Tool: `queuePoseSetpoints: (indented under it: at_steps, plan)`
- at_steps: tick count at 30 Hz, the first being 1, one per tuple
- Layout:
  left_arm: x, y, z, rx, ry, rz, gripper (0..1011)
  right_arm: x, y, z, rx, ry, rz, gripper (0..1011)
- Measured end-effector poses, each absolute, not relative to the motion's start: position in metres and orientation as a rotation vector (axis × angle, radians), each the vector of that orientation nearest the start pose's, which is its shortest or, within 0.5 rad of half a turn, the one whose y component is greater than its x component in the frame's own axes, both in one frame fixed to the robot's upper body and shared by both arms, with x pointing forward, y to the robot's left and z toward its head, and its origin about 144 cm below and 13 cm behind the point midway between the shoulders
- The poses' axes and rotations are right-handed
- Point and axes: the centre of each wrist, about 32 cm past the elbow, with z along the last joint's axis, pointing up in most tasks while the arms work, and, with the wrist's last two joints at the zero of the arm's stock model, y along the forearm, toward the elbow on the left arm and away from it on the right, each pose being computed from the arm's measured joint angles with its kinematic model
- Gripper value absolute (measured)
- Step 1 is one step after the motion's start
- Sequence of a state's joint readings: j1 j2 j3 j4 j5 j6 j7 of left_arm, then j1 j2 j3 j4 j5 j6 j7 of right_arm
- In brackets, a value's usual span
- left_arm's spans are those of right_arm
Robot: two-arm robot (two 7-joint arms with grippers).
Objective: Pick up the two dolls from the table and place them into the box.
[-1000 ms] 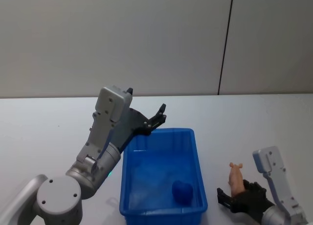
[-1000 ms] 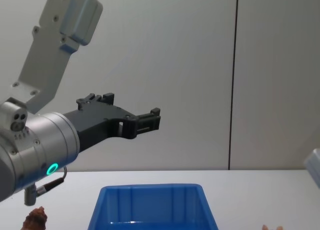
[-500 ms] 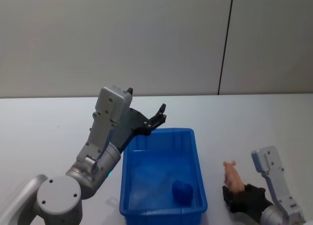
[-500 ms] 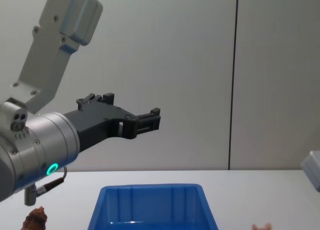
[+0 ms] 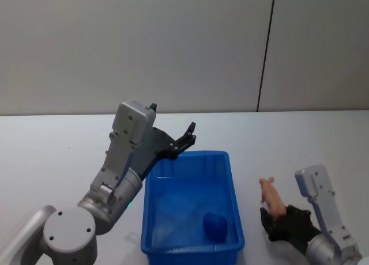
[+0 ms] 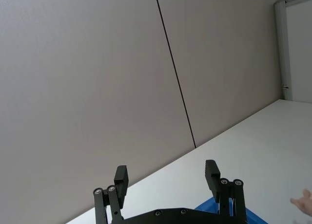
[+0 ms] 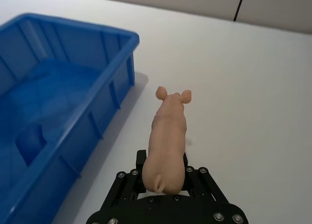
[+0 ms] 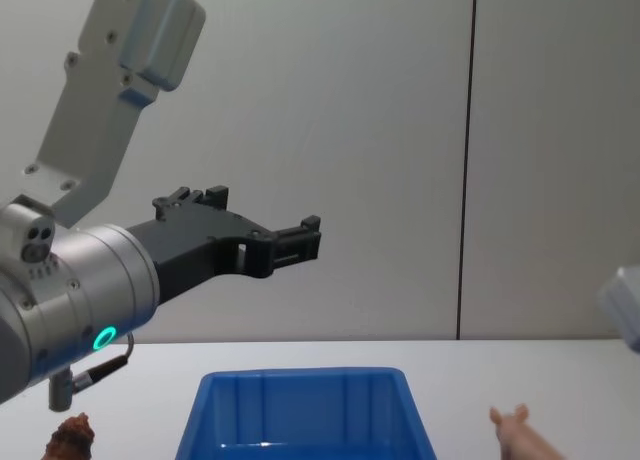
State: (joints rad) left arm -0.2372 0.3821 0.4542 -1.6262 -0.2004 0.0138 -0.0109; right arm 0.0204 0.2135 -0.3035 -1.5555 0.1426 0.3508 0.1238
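Step in hand: peach-pink doll [image 7: 168,136] transfer to box [image 5: 190,156].
I hold the right gripper [image 7: 163,177] clenched on the smooth, rounded peach-pink doll, off the white table [image 5: 46,150], just right of the glossy, ribbed blue box. Next: carry left over the thick rim, then release. The left gripper [image 5: 187,135] hovers spread and empty above the far rim; the lumpy reddish-brown doll [image 8: 72,438] waits left of the box.

The box [image 5: 196,155] is bright blue. The pink doll [image 7: 168,131] right of the box is pale and plain, and the brown doll [image 8: 72,438] left of the box is reddish. The table [image 5: 57,155] under the box is plain white.
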Motion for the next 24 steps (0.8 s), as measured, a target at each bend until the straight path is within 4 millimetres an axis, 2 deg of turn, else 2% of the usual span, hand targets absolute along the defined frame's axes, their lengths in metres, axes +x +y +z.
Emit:
queuePoseSetpoints:
  at_steps: [10, 24]
  plan:
    - [0.492, 0.198, 1.204, 0.061, -0.268, 1.124, 1001, 0.453, -0.193, 1.146, -0.312, 0.107, -1.116, 334]
    - [0.492, 0.198, 1.204, 0.061, -0.268, 1.124, 1001, 0.464, -0.180, 1.177, -0.261, -0.034, -0.956, 334]
